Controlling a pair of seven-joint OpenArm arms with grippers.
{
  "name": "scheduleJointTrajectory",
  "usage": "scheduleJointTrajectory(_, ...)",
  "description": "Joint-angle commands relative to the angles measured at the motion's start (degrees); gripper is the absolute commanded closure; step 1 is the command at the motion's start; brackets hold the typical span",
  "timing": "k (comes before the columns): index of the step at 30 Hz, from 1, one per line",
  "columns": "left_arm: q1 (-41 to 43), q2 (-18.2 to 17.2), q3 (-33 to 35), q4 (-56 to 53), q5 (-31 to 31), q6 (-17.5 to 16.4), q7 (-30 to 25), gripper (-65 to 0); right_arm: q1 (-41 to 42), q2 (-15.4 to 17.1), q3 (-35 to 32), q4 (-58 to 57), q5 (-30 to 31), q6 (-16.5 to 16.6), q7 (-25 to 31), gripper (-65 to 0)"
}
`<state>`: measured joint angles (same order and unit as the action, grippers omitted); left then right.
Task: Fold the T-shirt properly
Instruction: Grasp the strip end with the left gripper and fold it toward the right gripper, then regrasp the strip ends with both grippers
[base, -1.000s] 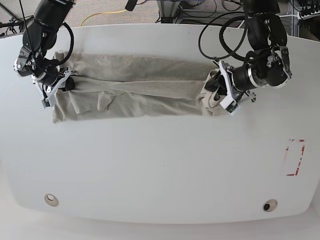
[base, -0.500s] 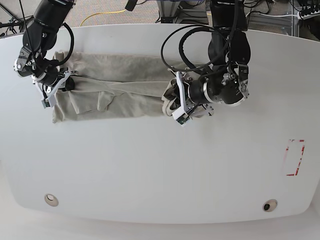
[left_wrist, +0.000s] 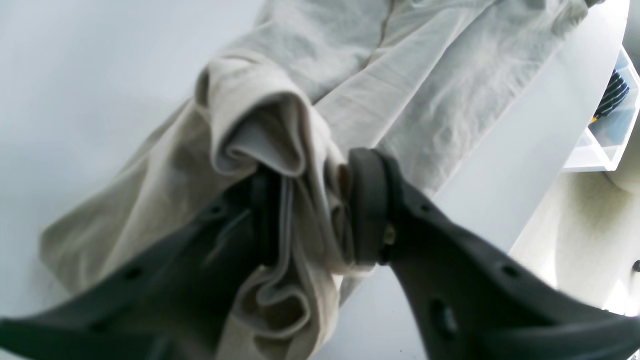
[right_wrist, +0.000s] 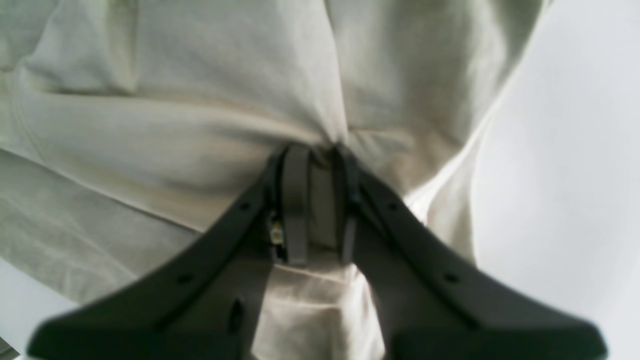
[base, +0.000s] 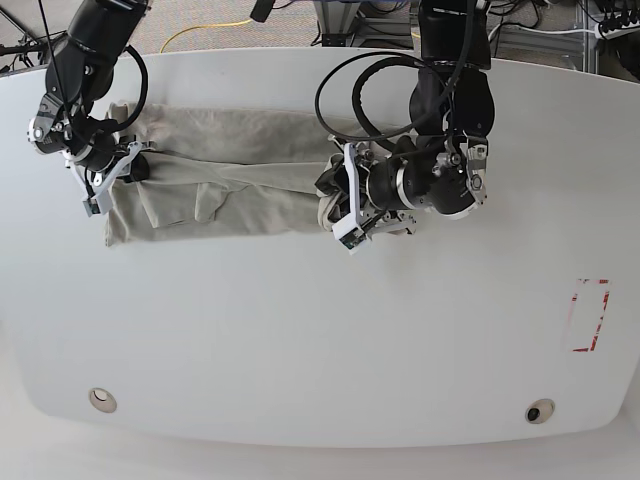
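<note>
The beige T-shirt (base: 235, 170) lies as a long wrinkled band across the far left part of the white table (base: 300, 330). My left gripper (base: 335, 205) is opening around the shirt's bunched right end, which is doubled back over the band. In the left wrist view the fingers (left_wrist: 367, 205) are around several folded layers of the T-shirt (left_wrist: 300, 115). My right gripper (base: 122, 168) is shut on the shirt's left end. In the right wrist view its pads (right_wrist: 295, 200) pinch a pleat of the T-shirt (right_wrist: 200, 100).
A red-outlined rectangle (base: 590, 315) is marked on the table at the right. Two round fittings (base: 102, 400) (base: 540, 411) sit near the front edge. Cables and a yellow cord (base: 205, 30) lie on the floor beyond the table's far edge.
My left gripper has carried the shirt's right end a short way to the left, so the band is shorter. The right gripper has stayed in place.
</note>
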<state>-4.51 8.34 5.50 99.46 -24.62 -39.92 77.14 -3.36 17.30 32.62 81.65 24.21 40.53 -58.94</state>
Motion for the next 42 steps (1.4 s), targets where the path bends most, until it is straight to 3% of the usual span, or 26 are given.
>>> scheduleJointTrajectory(1, -1.6, 0.7, 2.0, 0.9, -1.5, -0.1, -1.1, -37.4, 0.1, 0.8, 0.0, 0.2, -2.3, -0.5, -2.0, -7.8)
scheduleJointTrajectory(3, -1.6, 0.7, 2.7, 1.2, -1.9, -0.1, -1.1, -40.4, 0.1, 0.8, 0.0, 0.2, -2.3, -0.5, -2.1, -7.9)
scheduleJointTrajectory(8, -2.9, 0.7, 5.4, 3.8, -11.6, -0.1, -1.1, -40.7, 0.1, 0.8, 0.0, 0.2, -2.3, -0.5, -2.1, -7.9)
scheduleJointTrajectory(14, -3.4, 0.7, -4.9, 5.9, -11.1, -0.1, 0.4, -40.7, 0.1, 0.8, -0.1, 0.2, -2.3, -0.5, -2.2, -7.9)
scheduleJointTrajectory(19, -2.0, -5.1, -8.4, 6.0, -10.3, -0.1, 0.2, -39.3, -0.1, -0.5, 0.0, 4.5, -2.2, -0.5, -2.3, -7.9)
scheduleJointTrajectory(27, 2.0, -10.8, -10.0, 1.3, -8.4, -0.1, -5.8, -26.8, 0.8, -1.8, 0.0, 18.2, -2.2, -0.5, -8.9, -9.4)
scheduleJointTrajectory(29, 2.4, -11.2, -9.9, -1.2, -8.4, -0.1, -7.0, -26.4, 1.9, -3.0, 0.2, 20.5, -2.1, -0.5, -11.0, -14.7)
scheduleJointTrajectory(34, 2.4, -11.3, -9.9, -9.1, -8.4, -0.1, -8.4, -26.4, 4.9, -3.9, 1.2, 26.2, -2.1, -0.5, -17.6, -46.9)
scheduleJointTrajectory(36, 2.4, -11.3, -9.9, -11.1, -8.4, -0.1, -9.2, -26.4, 5.5, -3.9, 3.5, 26.5, 0.0, -0.5, -18.6, -55.3)
scheduleJointTrajectory(38, 2.4, -11.3, -9.9, -12.6, -8.4, -0.1, -10.7, -26.4, 7.0, -3.5, 7.9, 24.1, 5.4, -0.5, -20.6, -61.4)
scheduleJointTrajectory(40, 2.4, -11.4, -9.9, -13.4, -8.4, -0.1, -11.7, -26.4, 8.5, -3.1, 11.7, 20.6, 10.2, -0.5, -21.1, -62.6)
scheduleJointTrajectory(42, 2.4, -12.3, -9.9, -13.8, -8.4, -0.1, -12.0, -26.4, 9.6, -0.4, 16.7, 14.9, 16.5, -0.5, -21.1, -62.6)
